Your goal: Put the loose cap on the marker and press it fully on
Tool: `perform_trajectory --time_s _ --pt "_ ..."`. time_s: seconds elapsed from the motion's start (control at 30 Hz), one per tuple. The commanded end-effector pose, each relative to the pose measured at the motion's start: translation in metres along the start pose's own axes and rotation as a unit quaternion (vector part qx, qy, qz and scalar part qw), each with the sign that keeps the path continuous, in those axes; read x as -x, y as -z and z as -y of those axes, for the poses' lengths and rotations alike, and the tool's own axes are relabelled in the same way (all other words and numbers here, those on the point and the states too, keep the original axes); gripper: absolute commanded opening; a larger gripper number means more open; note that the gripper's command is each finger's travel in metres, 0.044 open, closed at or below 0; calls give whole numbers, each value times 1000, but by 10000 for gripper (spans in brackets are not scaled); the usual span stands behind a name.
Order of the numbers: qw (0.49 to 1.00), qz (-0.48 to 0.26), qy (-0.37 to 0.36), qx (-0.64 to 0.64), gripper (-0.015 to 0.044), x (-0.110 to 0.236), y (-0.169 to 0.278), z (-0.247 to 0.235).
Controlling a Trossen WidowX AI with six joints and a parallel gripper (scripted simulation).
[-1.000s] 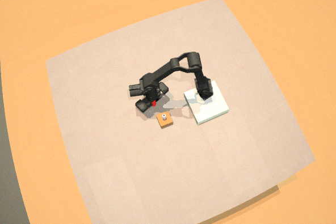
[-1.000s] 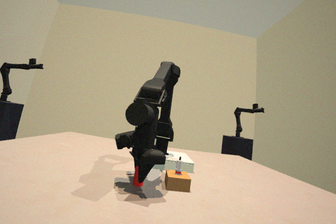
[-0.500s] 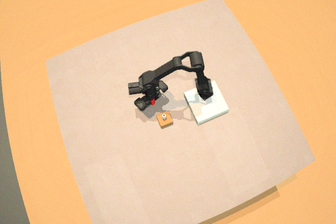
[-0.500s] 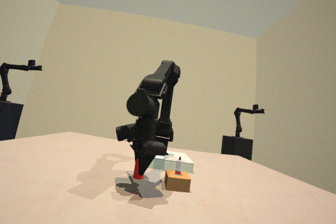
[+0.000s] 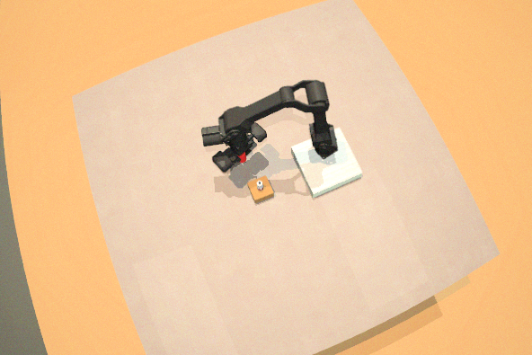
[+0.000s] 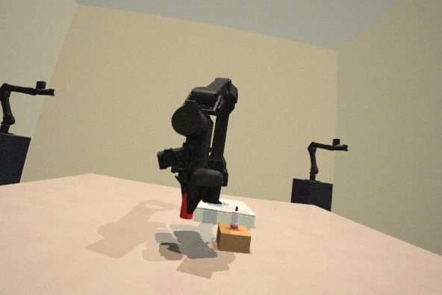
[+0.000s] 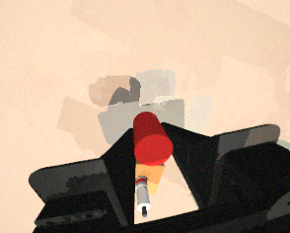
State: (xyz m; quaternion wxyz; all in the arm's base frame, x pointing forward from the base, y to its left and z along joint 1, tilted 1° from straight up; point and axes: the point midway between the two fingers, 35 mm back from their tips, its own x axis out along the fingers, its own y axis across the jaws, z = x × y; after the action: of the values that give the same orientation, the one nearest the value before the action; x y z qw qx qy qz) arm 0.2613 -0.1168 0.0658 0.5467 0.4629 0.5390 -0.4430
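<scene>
I have the gripper (image 6: 188, 207) clamped on the red cap (image 6: 184, 207), which sits between the two dark fingers and sticks out below them. From the side camera the cap hangs in the air above the table (image 6: 336, 258), with its shadow spread on the surface underneath. The wrist camera looks along the cap (image 7: 151, 139) and I can see its round closed end pointing toward the lens.

The marker (image 6: 234, 220) stands upright in the orange-brown block (image 6: 234, 238), a grey barrel with a red band near the block and a dark tip on top. From the side camera the block is to the right of the cap and lower than it, near but not touching. From above, the block (image 5: 261, 192) lies just beside the white base plate (image 5: 346, 178) the arm stands on, and the cap (image 5: 243, 156) shows as a small red patch under the wrist, a little way from the marker (image 5: 259, 185)
</scene>
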Motion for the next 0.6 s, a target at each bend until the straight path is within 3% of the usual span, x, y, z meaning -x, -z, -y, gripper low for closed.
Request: perform_trajectory --time_s 0.0,0.57 --pt "1000 4 -2 -1 0 7 5 -3" --pt "1000 2 -2 -1 0 29 57 -19"
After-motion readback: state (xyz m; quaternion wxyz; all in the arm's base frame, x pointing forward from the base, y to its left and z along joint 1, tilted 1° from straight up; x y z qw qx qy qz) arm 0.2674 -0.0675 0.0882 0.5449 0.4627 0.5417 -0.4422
